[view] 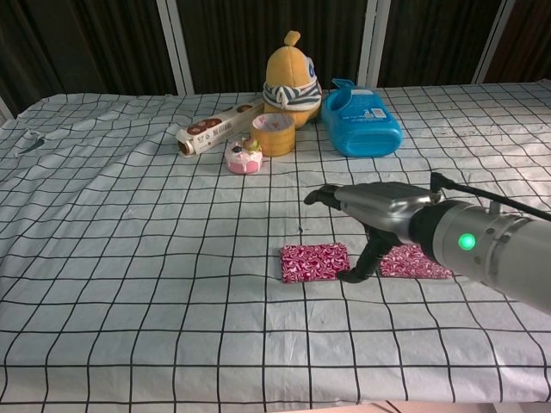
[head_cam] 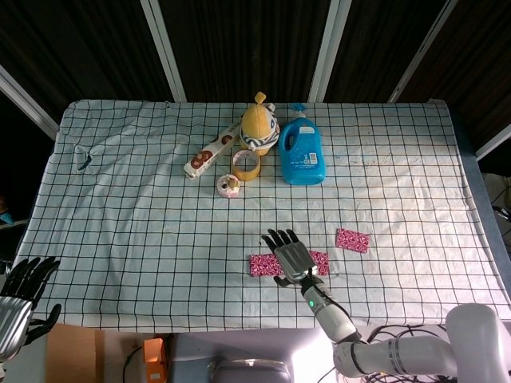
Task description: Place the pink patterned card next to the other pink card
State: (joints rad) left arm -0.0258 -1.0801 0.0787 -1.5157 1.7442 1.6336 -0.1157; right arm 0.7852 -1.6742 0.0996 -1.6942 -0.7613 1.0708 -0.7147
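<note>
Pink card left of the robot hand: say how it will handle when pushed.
The card lies flat and thin, so it should slide, not roll or tip. Its low edge probably makes lifting fiddly. The wrinkled cloth may snag it.

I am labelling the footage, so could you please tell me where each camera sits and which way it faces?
Head view: high above the near edge, looking steeply down on the table; shows the right hand, its forearm, and the left hand.
Chest view: low at the near edge, looking across; shows the right hand only.
Shared: right hand, pink patterned card, blue bottle.
</note>
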